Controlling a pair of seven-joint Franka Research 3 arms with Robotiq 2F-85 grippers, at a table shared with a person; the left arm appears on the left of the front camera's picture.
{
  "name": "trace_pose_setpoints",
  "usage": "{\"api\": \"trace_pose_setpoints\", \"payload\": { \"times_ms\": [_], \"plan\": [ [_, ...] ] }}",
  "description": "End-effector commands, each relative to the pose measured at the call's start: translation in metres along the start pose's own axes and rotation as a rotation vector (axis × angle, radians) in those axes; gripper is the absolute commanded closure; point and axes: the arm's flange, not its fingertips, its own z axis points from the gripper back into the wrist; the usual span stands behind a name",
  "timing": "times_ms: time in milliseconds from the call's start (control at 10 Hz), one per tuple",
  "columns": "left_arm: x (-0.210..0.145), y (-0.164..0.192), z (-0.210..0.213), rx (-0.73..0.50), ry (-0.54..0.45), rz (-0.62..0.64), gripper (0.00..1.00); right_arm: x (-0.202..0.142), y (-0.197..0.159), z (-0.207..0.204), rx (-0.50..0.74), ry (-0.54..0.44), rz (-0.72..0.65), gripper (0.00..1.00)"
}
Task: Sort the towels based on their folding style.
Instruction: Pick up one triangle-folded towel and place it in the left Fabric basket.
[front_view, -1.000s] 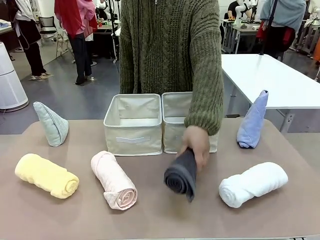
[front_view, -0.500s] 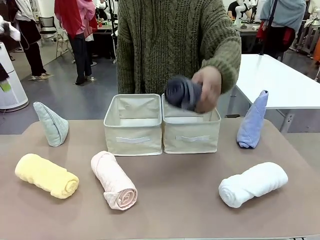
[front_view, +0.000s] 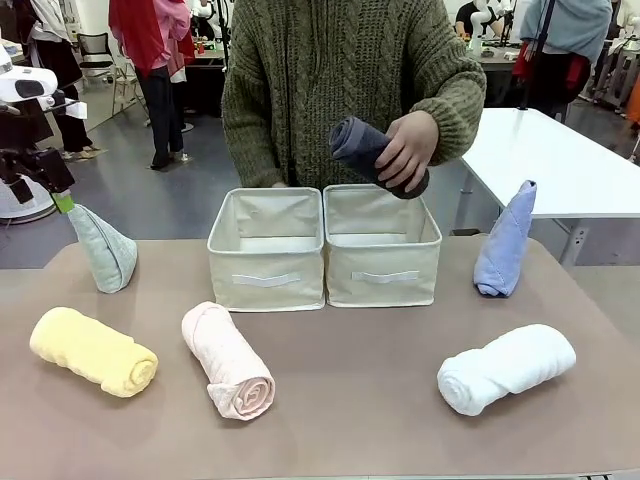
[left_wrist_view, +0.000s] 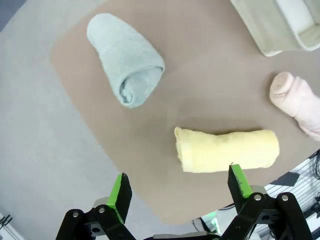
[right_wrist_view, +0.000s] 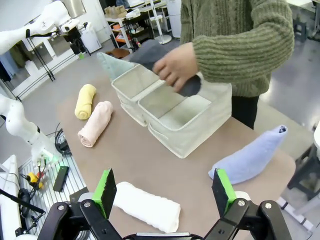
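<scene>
The dark grey towel, a rolled one, is held in the person's hand in the air, just above the right bin, and has not yet been let go. The left bin stands touching it at the far middle of the table.

Five towels are left on the table. Three rolls lie along the near side: the yellow towel at the left, the pink towel beside it, and the white towel at the right. Two cone-folded cloths are stood at the far corners, the teal towel on the left and the light blue towel on the right.

The left gripper is seen with its jaws spread wide and nothing between them, hovering high over the left end of the table, above the teal and yellow towels. The right gripper is likewise wide apart and unloaded, held well above the near right side, over the white roll.

The step in hand is judged to be the drop of the grey roll, which fixes the right bin as the one for rolls. To be done well, the roll should be lowered inside the rim before release, so that it is not unwound. The cones would then be sent to the left bin. For any robot pick, the jaws should be set across a towel's short axis and brought down at its middle.
</scene>
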Motion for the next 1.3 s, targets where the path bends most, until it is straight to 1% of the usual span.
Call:
{"api": "trace_pose_setpoints", "payload": {
  "times_ms": [0, 200, 300, 400, 500, 600, 700, 800, 900, 1200],
  "plan": [
    [-0.006, 0.001, 0.004, 0.044, 0.025, -0.028, 0.0, 0.0, 0.0, -0.001, 0.009, -0.013, 0.003, 0.0],
    [-0.001, 0.002, 0.001, 0.02, 0.009, -0.008, 0.0, 0.0, 0.0, -0.001, 0.009, -0.013, 0.003, 0.0],
    [0.003, -0.015, -0.014, 0.011, 0.026, 0.067, 0.0, 0.0, 0.0, -0.001, 0.009, -0.013, 0.003, 0.0],
    [0.01, -0.026, -0.028, 0.038, 0.066, 0.202, 0.0, 0.0, 0.0, -0.001, 0.009, -0.013, 0.003, 0.0],
    [0.016, -0.023, -0.036, 0.072, 0.084, 0.355, 0.0, 0.0, 0.0, -0.001, 0.009, -0.013, 0.003, 0.0],
    [0.018, -0.02, -0.042, 0.094, 0.089, 0.451, 0.0, 0.0, 0.0, -0.001, 0.009, -0.013, 0.003, 0.0],
    [0.02, -0.016, -0.048, 0.135, 0.07, 0.539, 0.0, 0.0, 0.0, -0.001, 0.009, -0.013, 0.003, 0.0],
    [0.021, -0.013, -0.052, 0.141, 0.051, 0.6, 0.0, 0.0, 0.0, -0.001, 0.009, -0.013, 0.003, 0.0],
    [0.024, -0.01, -0.055, 0.117, 0.024, 0.597, 0.0, 0.0, 0.0, -0.001, 0.009, -0.013, 0.003, 0.0],
    [0.039, 0.006, -0.069, 0.115, -0.016, 0.603, 0.0, 0.0, 0.0, -0.001, 0.009, -0.013, 0.003, 0.0]
  ]
}}
